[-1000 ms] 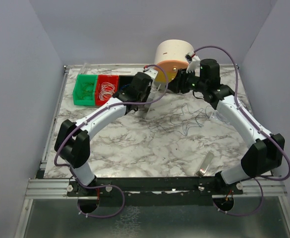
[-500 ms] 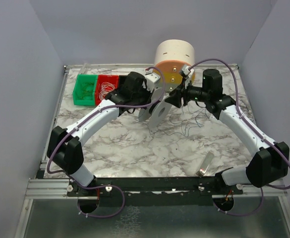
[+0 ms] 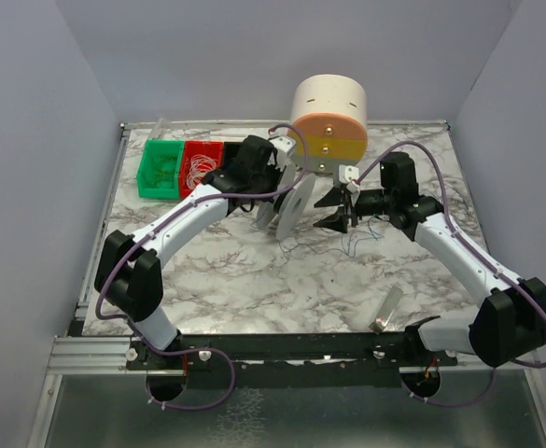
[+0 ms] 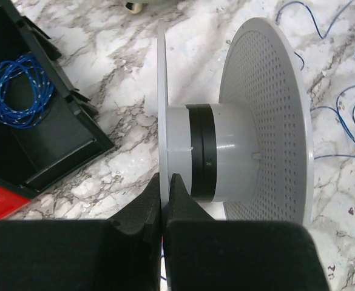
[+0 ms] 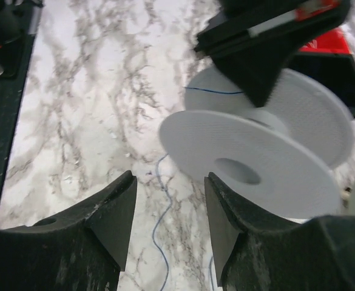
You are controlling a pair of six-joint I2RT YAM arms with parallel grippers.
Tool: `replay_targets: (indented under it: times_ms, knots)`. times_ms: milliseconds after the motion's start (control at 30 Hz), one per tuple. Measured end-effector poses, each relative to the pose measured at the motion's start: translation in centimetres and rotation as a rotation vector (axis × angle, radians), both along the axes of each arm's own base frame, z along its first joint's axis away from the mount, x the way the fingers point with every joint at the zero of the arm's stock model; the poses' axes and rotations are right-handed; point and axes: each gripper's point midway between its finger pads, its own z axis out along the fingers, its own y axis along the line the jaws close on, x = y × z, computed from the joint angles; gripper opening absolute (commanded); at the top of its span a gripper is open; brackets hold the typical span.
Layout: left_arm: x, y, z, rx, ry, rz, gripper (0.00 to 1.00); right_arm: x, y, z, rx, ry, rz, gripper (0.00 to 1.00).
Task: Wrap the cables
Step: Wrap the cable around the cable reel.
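My left gripper is shut on the thin flange of a white spool with a black band on its hub, and holds it on edge above the marble table. In the top view the spool hangs at mid-table. The cables are one thin bluish-dark wire, lying loose and squiggly to the spool's right. My right gripper is open, just right of the spool, with the wire running on the table between its fingers.
Green and red bins stand at the back left, next to a black bin holding a blue coil. A large white-and-orange cylinder stands at the back. A small clear strip lies near the front right.
The left arm has kept the spool in nearly the same place. The right gripper has moved down from beside the cylinder to the spool's right side and opened wider.
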Motion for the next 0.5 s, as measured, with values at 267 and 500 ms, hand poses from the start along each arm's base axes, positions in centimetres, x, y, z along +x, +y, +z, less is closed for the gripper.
replay_targets:
  times_ms: [267, 500]
  knots:
    - [1.6, 1.3, 4.2, -0.072, -0.072, 0.086, 0.0, -0.9, 0.6, -3.1, 0.003, 0.083, 0.066, 0.5]
    - [2.2, 1.8, 11.7, -0.205, -0.212, 0.138, 0.0, 0.1, 1.6, -7.5, -0.066, 0.117, 0.051, 0.54]
